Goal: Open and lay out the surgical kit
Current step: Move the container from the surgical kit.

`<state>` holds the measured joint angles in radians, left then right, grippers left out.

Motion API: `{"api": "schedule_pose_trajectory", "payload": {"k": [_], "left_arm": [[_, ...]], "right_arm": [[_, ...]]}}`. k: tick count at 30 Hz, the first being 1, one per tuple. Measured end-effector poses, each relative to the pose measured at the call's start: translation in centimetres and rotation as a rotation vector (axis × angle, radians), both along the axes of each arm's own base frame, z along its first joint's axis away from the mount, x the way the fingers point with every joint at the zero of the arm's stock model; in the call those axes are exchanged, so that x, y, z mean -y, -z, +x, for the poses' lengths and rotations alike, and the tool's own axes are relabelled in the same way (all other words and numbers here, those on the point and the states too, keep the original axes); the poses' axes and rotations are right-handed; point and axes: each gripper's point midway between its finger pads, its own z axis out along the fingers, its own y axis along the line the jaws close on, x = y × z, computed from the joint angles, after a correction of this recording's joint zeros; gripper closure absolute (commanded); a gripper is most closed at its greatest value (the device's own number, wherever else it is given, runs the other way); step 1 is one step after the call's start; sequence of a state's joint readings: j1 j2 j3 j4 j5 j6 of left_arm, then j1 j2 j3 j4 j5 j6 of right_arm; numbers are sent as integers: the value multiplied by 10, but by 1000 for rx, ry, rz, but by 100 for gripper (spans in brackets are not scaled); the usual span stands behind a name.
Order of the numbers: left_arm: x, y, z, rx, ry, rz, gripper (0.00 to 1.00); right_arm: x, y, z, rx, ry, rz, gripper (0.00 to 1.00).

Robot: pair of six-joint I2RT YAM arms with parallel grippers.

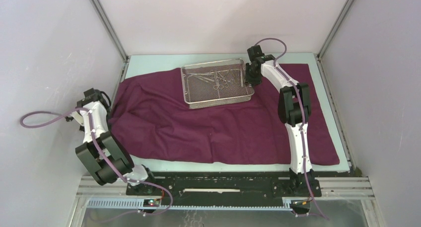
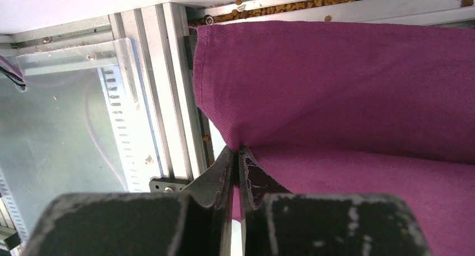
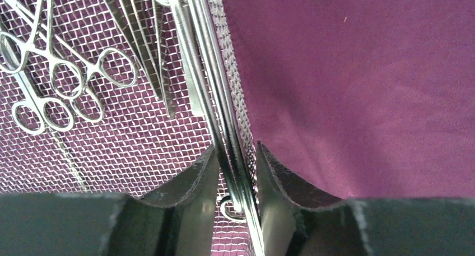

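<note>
While my left gripper (image 2: 236, 150) pinches the cloth wrap (image 1: 208, 132) at nine o'clock, seemingly to anchor it, my right gripper (image 3: 238, 149) straddles, jaws parted, the three-o'clock rim of the tray (image 1: 218, 102) at twelve o'clock, likely to shift it.

A robotics lab test cell: white panel walls (image 1: 49, 43) and aluminium extrusion rails (image 1: 342, 187) enclose a pale desk (image 1: 149, 60), with the cabled left arm (image 1: 94, 127) and right arm (image 1: 297, 137) bolted at its edge.
</note>
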<state>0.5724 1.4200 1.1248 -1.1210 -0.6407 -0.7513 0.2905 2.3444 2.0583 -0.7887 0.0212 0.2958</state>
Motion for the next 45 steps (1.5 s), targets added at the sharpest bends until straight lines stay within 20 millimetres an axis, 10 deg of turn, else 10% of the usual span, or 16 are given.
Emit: {"api": "schedule_pose_trajectory", "payload": {"k": [6, 10, 17, 28, 45], "left_arm": [[7, 14, -16, -49, -3, -9, 78], [14, 26, -23, -78, 12, -47, 54], [17, 24, 1, -18, 94, -59, 33], [23, -30, 124, 168, 307, 9, 32], [43, -19, 286, 300, 462, -61, 33]], "right_arm": [[2, 1, 1, -1, 3, -5, 78], [1, 2, 0, 0, 2, -5, 88], [3, 3, 2, 4, 24, -20, 100], [23, 3, -1, 37, 129, -9, 100], [87, 3, 0, 46, 243, -81, 100]]}}
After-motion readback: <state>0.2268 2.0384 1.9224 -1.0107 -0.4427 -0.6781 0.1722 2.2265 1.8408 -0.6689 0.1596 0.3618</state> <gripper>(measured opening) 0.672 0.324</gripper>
